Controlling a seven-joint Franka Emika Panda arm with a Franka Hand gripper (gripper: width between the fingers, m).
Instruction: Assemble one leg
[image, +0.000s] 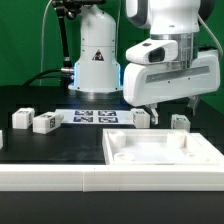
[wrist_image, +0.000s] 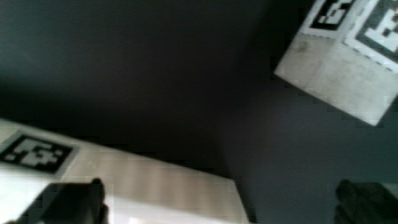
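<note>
Several small white legs with square tags lie on the black table: two at the exterior view's left (image: 20, 118) (image: 45, 122), and two at the right (image: 141, 117) (image: 179, 121). My gripper (image: 170, 103) hangs open and empty just above the table, over the gap between the two right-hand legs. In the wrist view the gripper (wrist_image: 217, 205) is open, with dark table between its fingertips (wrist_image: 71, 205). A white tagged leg (wrist_image: 125, 180) lies beside one finger and is not between the jaws.
The marker board (image: 95, 116) lies flat behind the legs. The large white square panel (image: 125, 150) with corner sockets lies in front of the gripper. A white ledge (image: 60, 180) runs along the front. The robot base (image: 97, 60) stands at the back.
</note>
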